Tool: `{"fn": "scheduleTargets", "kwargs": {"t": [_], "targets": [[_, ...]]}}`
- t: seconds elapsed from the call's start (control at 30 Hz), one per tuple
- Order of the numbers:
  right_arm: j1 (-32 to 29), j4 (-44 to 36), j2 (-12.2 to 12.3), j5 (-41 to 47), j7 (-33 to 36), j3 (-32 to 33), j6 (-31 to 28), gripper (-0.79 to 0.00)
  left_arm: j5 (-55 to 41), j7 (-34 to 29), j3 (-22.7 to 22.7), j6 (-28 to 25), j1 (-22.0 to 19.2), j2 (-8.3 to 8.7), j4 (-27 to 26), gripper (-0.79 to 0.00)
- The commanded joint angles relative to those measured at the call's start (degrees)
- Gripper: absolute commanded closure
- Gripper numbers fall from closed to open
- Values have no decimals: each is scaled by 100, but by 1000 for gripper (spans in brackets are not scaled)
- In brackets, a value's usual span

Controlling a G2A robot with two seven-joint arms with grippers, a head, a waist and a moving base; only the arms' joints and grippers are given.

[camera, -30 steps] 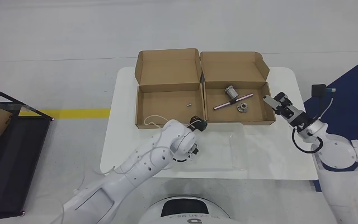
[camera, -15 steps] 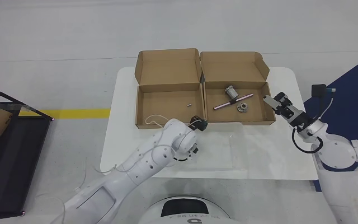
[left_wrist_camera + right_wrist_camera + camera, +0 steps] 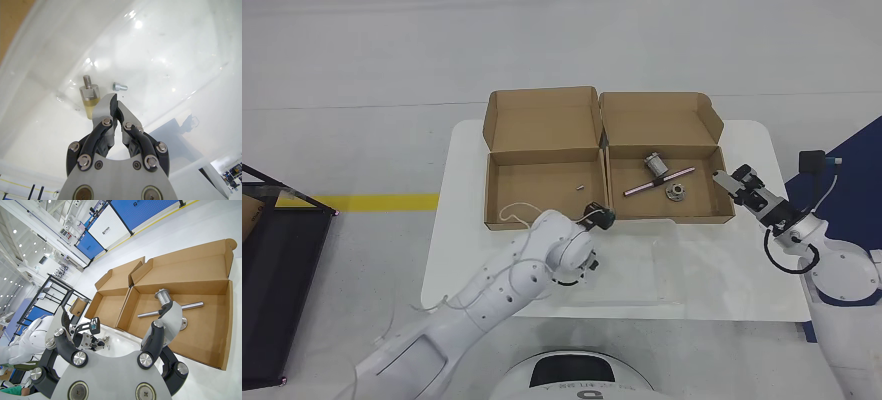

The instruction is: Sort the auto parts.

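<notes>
While left gripper (image 3: 114,98) hangs empty, fingers pressed together, we note small bolt (image 3: 119,87) just beyond tips on clear tray (image 3: 151,56): light, hard, slick, apt to roll; we would pinch across shank. Farther, right gripper (image 3: 737,178), fingers spread, beside box (image 3: 702,205).

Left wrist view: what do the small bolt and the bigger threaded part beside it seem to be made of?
The small bolt is probably plated steel: bright silver with sharp highlights. On the threaded part, the upper stud and the flatted collar look like brushed steel, a duller grey. Its lower body is pale yellow, perhaps brass or amber plastic; I cannot tell which.
</notes>
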Motion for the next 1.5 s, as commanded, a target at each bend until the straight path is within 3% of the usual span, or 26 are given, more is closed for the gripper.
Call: {"fn": "scheduleTargets", "kwargs": {"t": [0.0, 0.23, 0.33, 0.37, 0.43, 0.7, 1.0, 1.23, 1.47], "targets": [[0, 0, 0, 0, 0, 0, 0, -785, 16, -7, -83, -28, 79, 36, -182, 0], [0, 0, 0, 0, 0, 0, 0, -785, 7, -72, -174, -160, 197, 86, -236, 0], [0, 0, 0, 0, 0, 0, 0, -785, -78, 7, -119, -250, 162, 59, -93, -382], [0, 0, 0, 0, 0, 0, 0, -785, -107, 48, -99, -267, 145, 47, -39, -582], [0, 0, 0, 0, 0, 0, 0, -785, -182, 147, -60, -308, 99, 18, 69, -785], [0, 0, 0, 0, 0, 0, 0, -785, -416, 407, 91, -317, -53, -96, 380, -785], [0, 0, 0, 0, 0, 0, 0, -785, -366, 703, 312, -239, -185, -213, 639, -646], [0, 0, 0, 0, 0, 0, 0, -785, -211, 833, 441, -154, -205, -272, 603, -456], [0, 0, 0, 0, 0, 0, 0, -785, -150, 810, 417, -115, -218, -288, 672, -391]]}}
